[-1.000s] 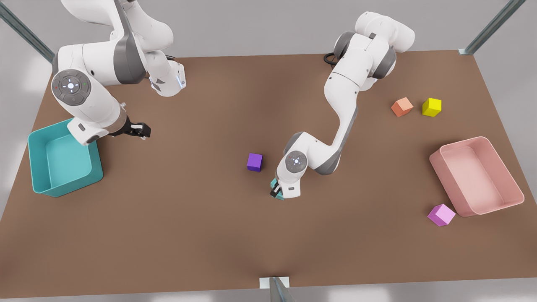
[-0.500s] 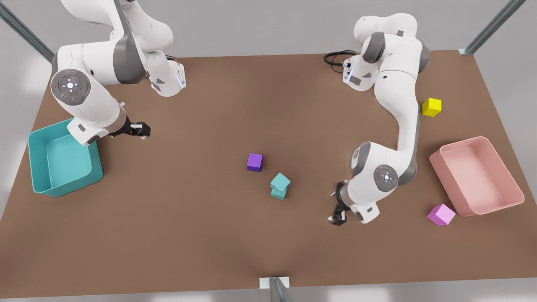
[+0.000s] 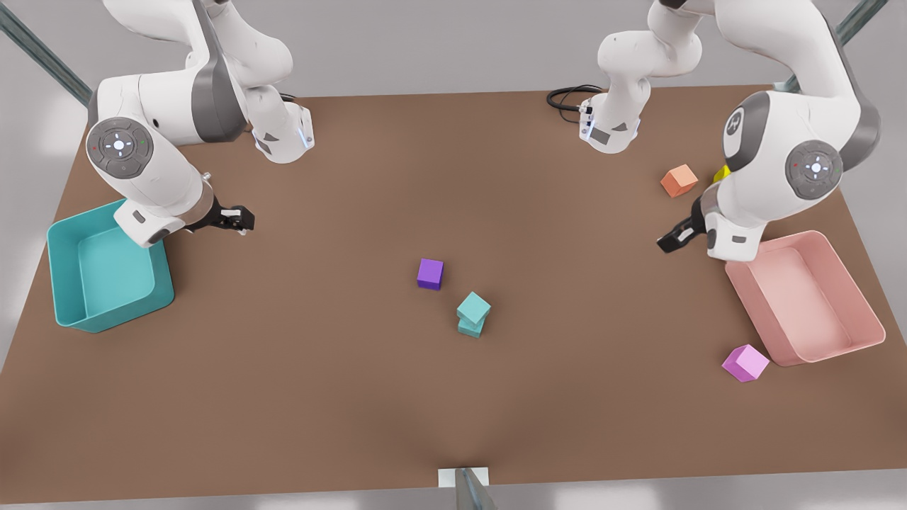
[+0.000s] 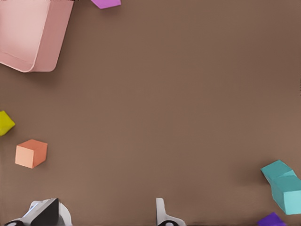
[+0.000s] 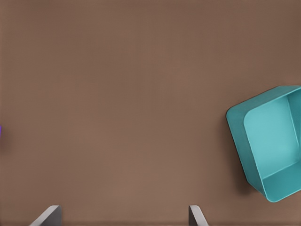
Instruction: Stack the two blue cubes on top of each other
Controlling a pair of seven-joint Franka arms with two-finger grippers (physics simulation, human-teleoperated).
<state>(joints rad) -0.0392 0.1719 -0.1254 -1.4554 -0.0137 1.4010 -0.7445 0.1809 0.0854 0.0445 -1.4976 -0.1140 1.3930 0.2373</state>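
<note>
The left gripper hangs above the table at the front view's right, just beside the near corner of the pink bin and close to the orange cube; its fingers stand wide apart with nothing between them, as the left wrist view shows. The right gripper waits at the front view's left, beside the teal bin, and the two finger tips in the right wrist view are likewise spread and empty.

The two blue cubes sit near the middle of the table, just to the front view's right of the purple cube — the upper blue cube rests on the lower blue cube, turned a little against it so the edges do not line up. In the left wrist view the same pair appears, the upper one overhanging slightly.

Judged from this, the stacking itself looks done: one cube bears the other, neither gripper touches them, and both arms are well apart from the pile. What is left seems to be only that the stack holds — the twist between the cubes is small, and the top one appears well supported. The yellow cube and the pink cube lie off to the side, untouched
</note>
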